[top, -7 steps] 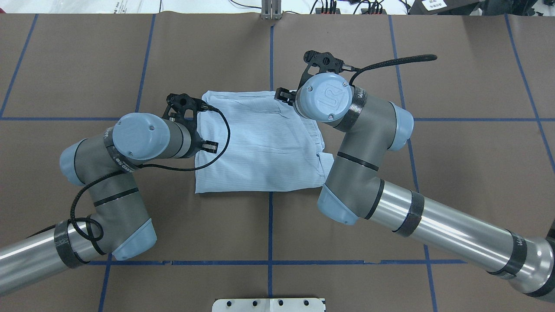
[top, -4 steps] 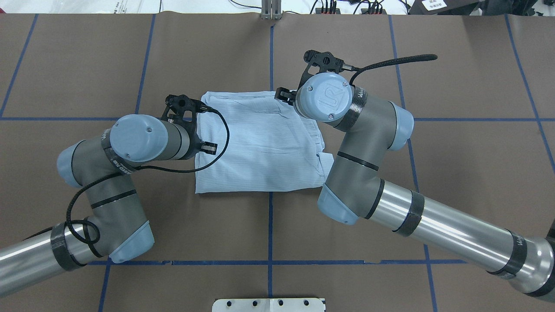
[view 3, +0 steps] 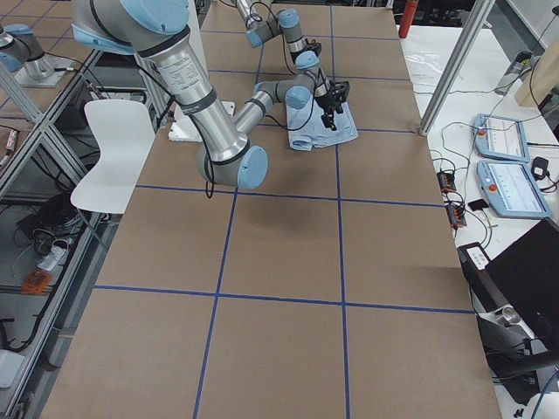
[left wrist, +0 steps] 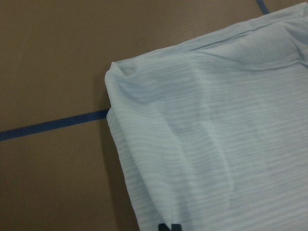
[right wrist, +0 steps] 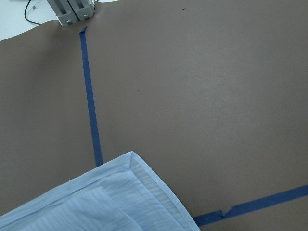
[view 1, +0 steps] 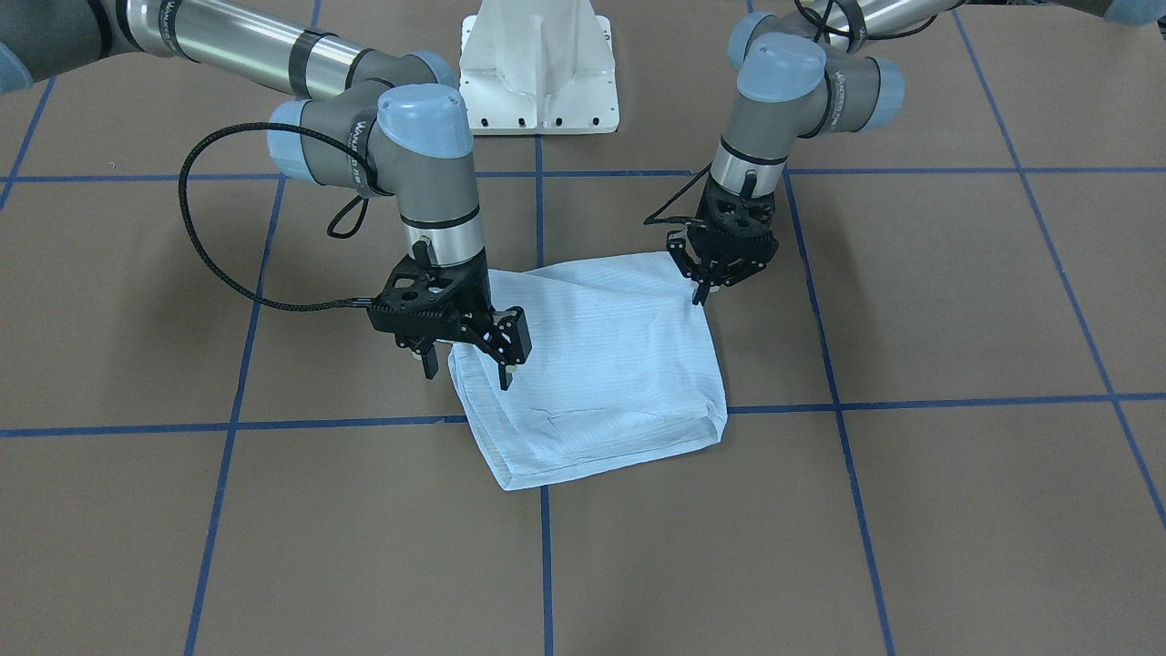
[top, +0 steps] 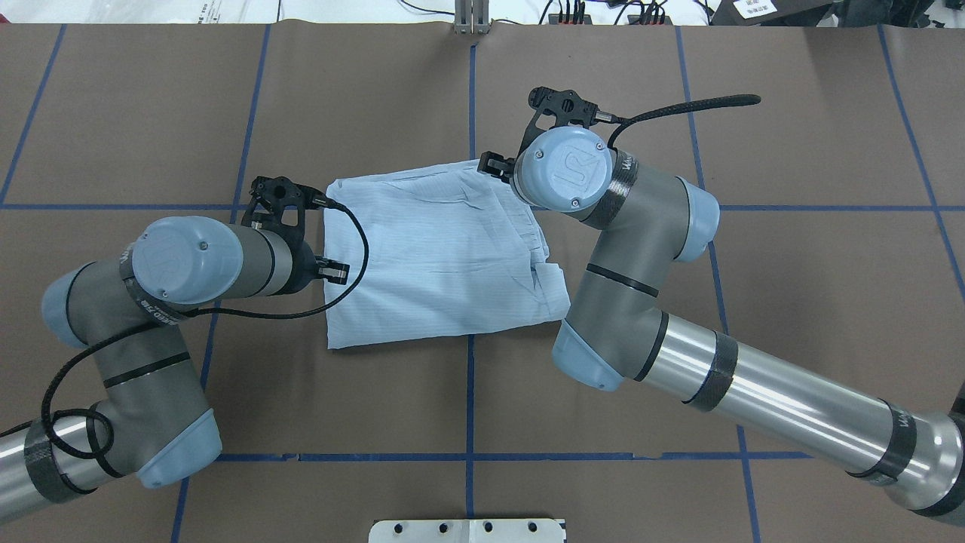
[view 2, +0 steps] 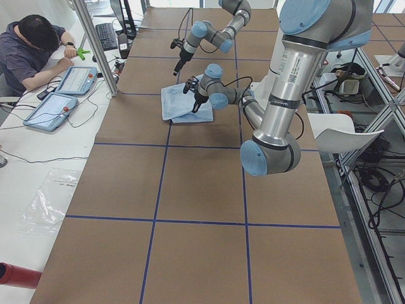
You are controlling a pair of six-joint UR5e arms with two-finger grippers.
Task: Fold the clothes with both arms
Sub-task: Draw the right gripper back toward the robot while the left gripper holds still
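There's the shirt [top: 437,256], folded down to a rough rectangle and lying flat in the middle of the brown desk [top: 791,286]. It sits right over the crossing of the blue tape lines [top: 471,98].

The left arm [top: 181,260] comes in low from its own side. Its jaws are pressed together on the shirt's near side edge, pinching the cloth about halfway along (the front camera shows the tips closed right at the hem). Its wrist camera looks across pale striped fabric [left wrist: 216,144], with one corner bunched into a small pucker and a tape line running under it.

Over to the right arm [top: 626,249], elbow bent and wrist pointing at a slant down at the shirt's far corner on its side. Its jaws are spread wide, one tip over the bare desk just beside the cloth and the other over the fabric, gripping nothing. Its wrist camera catches only a hemmed corner of the shirt [right wrist: 106,202] low in the picture, with brown desk beyond.

On the right arm's side the folded layers lie a little rumpled and stepped, while the opposite edge is smooth. The white base [view 1: 537,64] stands well apart from the shirt.
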